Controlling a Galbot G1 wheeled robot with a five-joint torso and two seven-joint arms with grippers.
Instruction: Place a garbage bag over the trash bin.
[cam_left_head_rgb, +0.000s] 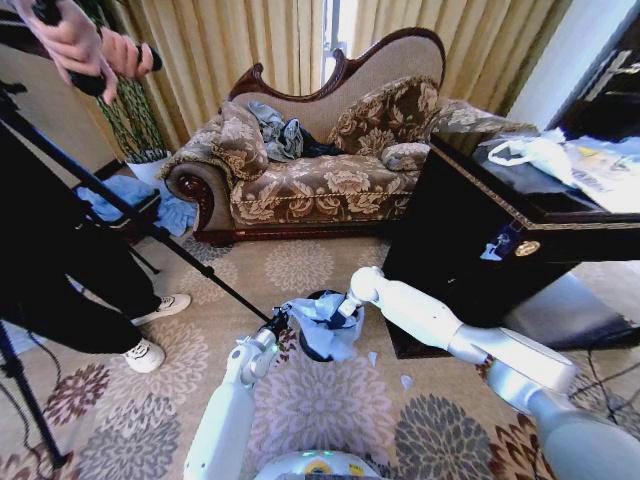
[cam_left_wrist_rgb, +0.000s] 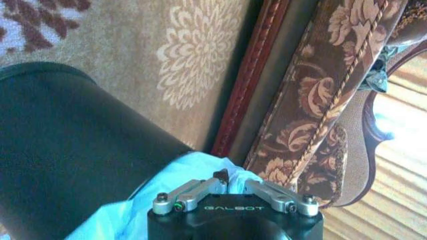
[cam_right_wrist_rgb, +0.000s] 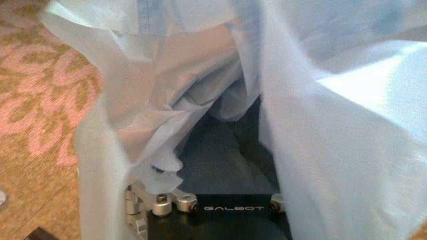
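With the left gripper (cam_left_wrist_rgb: 229, 186) closed on a fold of the bag (cam_left_head_rgb: 322, 318) beside the bin (cam_left_head_rgb: 318, 345), and the right gripper (cam_right_wrist_rgb: 213, 197), wide open, buried in it, the thin plastic may tear or slip off the rim.

Garbage bag (cam_left_head_rgb: 322, 318) over trash bin (cam_left_head_rgb: 316, 345)
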